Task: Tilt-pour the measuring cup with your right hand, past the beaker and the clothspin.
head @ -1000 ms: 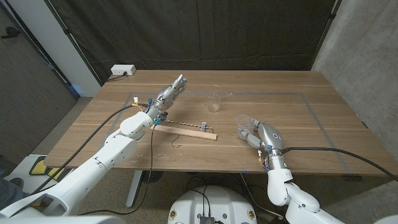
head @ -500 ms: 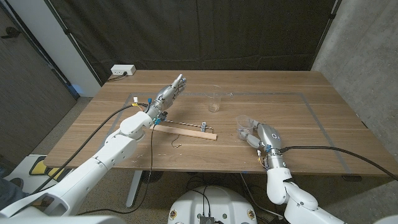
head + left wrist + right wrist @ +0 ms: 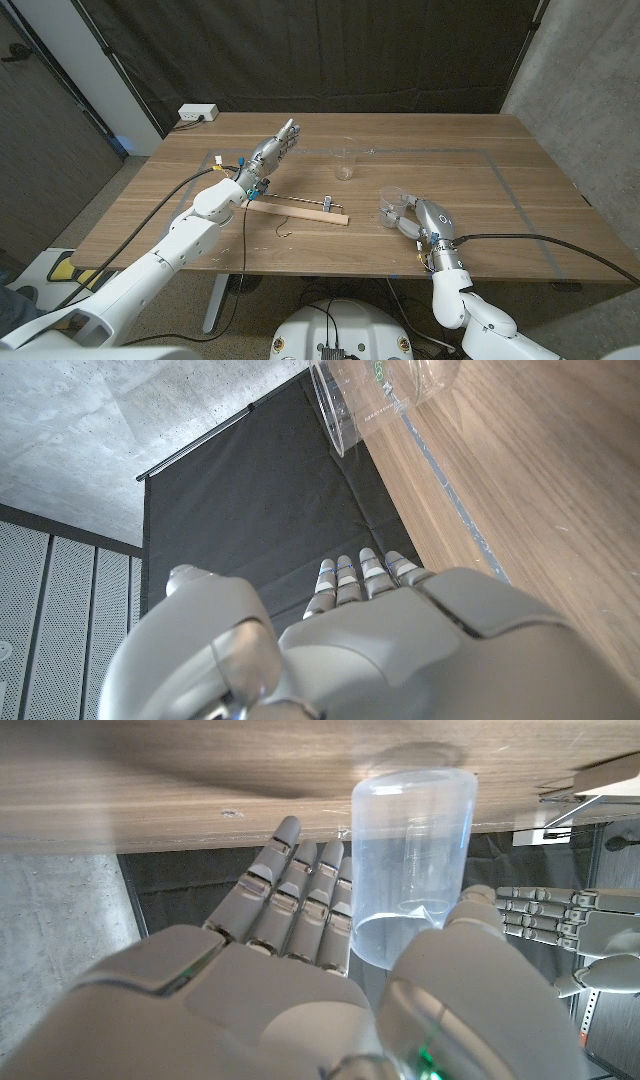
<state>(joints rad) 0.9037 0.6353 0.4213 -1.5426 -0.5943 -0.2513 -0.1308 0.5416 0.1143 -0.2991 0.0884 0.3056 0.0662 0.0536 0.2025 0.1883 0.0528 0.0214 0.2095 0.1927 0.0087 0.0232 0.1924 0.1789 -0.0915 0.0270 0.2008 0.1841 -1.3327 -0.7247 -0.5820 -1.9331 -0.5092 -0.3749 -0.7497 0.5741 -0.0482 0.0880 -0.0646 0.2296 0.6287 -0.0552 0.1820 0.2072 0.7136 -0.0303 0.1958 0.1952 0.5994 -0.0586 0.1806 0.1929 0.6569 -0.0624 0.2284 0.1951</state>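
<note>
The robot's right hand was still around the clear plastic measuring cup near the front of the wooden table, and the right wrist view showed that cup between the fingers and thumb, its open mouth toward the palm and its base toward the tabletop. The step in hand looked like letting go of the cup, set down on the table. Taking the clear glass beaker as landmark, the measuring cup sat in front of it and off to the robot's right, well apart. The grey clothespin, clipped on a thin rod beside a long pale wooden stick, lay in front of the beaker, between it and the table's near edge, and near the measuring cup on that cup's left. The left hand stood to the left of the beaker, fingers apart and stretched out, holding nothing; the left wrist view showed its back with the beaker beyond the fingertips. The next move probably called for opening the right hand further and drawing it back from the cup, leaving the cup on the table. By count: one measuring cup, one beaker, one clothespin, one stick, two robot hands.
</note>
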